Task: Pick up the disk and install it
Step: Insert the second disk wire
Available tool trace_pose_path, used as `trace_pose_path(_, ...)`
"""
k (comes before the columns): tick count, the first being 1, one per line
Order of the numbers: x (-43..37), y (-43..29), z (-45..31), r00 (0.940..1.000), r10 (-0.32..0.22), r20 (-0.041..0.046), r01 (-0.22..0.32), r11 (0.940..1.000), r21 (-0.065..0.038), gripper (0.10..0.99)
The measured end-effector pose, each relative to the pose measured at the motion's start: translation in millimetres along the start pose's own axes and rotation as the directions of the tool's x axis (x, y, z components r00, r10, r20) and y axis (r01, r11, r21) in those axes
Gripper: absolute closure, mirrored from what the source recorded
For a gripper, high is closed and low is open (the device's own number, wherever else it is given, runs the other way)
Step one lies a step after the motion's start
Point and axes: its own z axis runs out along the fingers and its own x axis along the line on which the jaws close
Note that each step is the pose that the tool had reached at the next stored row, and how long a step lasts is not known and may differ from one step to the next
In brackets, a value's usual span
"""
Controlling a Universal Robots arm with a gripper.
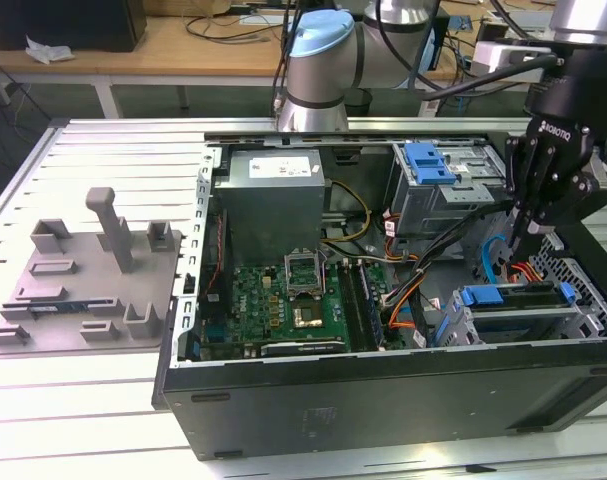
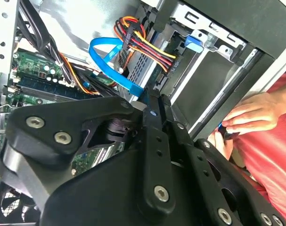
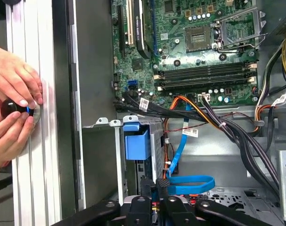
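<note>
A slatted metal desk [image 1: 103, 400] carries the grey holder [image 1: 83, 290], then the open computer case [image 1: 383, 390]. The disk [image 1: 513, 297] sits slotted in its cage; above it, the claw [image 1: 528, 235] hangs pinched together, most likely on a cable.

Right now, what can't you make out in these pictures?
1. Label of the disk: in the exterior view, the drive cage covers it.
2. Whether the hand touches the disk: in the exterior view, cables overlap there.
3. The dark round object: in the first wrist view, a person's hands cover most of it.
</note>
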Motion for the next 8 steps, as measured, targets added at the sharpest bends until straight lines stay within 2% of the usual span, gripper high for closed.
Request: trace_pose_path(8,-0.5,-0.1,2.5,0.9999,0.012,0.0006,-0.012,0.9999,-0.004,0.925)
